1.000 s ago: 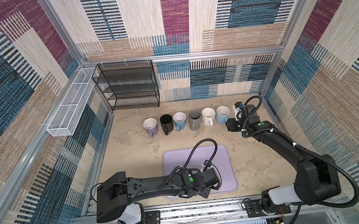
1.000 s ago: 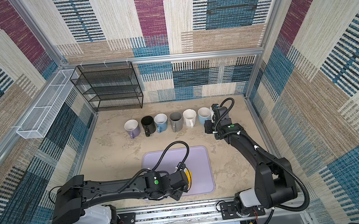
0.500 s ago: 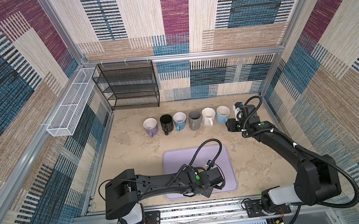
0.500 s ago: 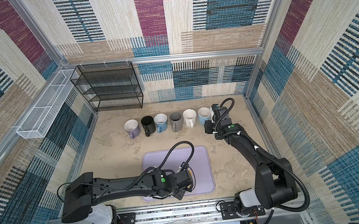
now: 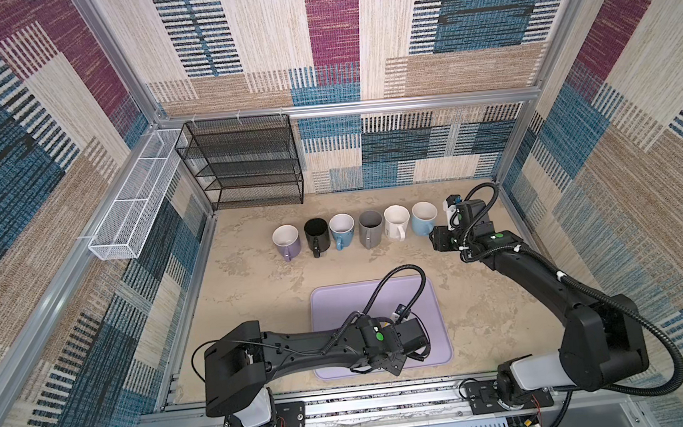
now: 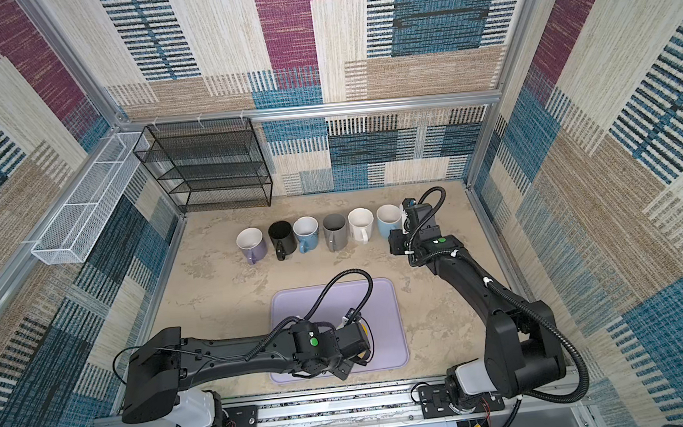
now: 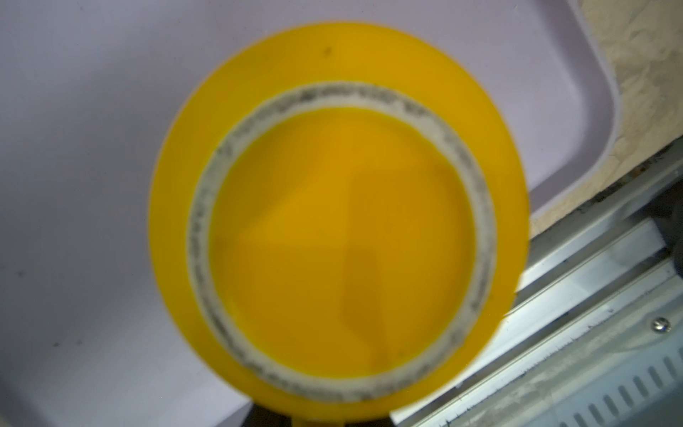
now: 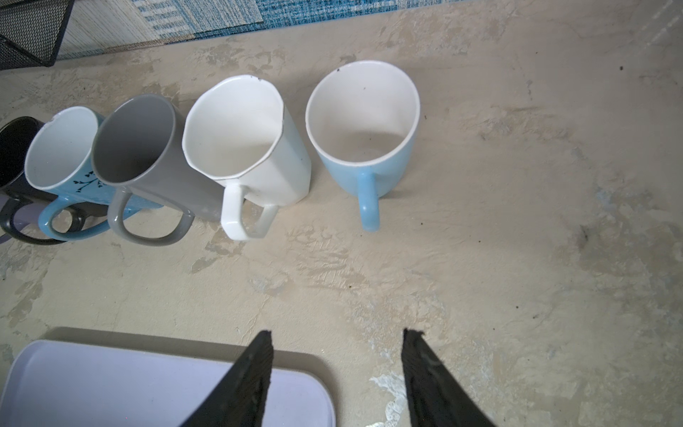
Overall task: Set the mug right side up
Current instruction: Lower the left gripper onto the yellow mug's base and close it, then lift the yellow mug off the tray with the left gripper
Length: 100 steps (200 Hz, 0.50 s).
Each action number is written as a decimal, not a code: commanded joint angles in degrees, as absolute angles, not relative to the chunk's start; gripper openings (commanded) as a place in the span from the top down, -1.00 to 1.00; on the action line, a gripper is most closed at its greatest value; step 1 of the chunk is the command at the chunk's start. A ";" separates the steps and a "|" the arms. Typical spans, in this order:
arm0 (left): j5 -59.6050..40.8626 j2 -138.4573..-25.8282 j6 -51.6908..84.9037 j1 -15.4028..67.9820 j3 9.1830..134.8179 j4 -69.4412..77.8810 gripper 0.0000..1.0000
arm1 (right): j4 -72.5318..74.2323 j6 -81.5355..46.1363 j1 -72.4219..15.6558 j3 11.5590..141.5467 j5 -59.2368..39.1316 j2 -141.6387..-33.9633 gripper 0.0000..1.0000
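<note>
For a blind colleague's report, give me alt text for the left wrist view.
An upside-down yellow mug, slightly blurred, fills the view, its base facing the camera. It stands on a lilac tray near its corner, beige table beyond.

A yellow mug (image 7: 332,229) sat on the lavender tray (image 5: 339,306), its foot ring off-white with grey speckles. Beyond the tray stood a lilac mug (image 5: 288,246), black mug (image 5: 318,237), blue mug (image 8: 66,155) (black sprig motif on its side), grey mug (image 5: 370,231), white mug (image 5: 395,225) and pale blue mug (image 5: 423,221).
</note>
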State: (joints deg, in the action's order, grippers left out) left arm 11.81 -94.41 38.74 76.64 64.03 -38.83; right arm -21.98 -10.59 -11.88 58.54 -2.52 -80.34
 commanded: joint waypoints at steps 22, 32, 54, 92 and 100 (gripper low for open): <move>12.58 -94.77 37.00 76.47 65.29 -40.34 0.87 | -21.40 -10.42 -11.87 59.04 -2.29 -80.29 -0.17; 12.43 -94.83 36.74 76.21 65.38 -40.31 0.97 | -21.36 -10.46 -11.87 59.00 -2.22 -80.16 -0.17; 12.29 -94.31 36.11 75.61 64.89 -39.83 1.00 | -21.45 -10.24 -11.87 58.98 -2.05 -80.00 -0.17; 11.92 -91.46 35.45 73.14 62.36 -38.62 1.00 | -21.36 -10.24 -11.87 58.85 -2.03 -79.73 -0.17; 11.78 -90.70 35.10 72.27 61.68 -38.29 1.00 | -21.28 -10.28 -11.87 58.89 -2.11 -79.86 -0.17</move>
State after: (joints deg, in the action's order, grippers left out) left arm 11.53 -92.77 36.99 73.95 62.96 -39.35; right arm -22.09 -10.39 -11.88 58.65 -2.44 -80.20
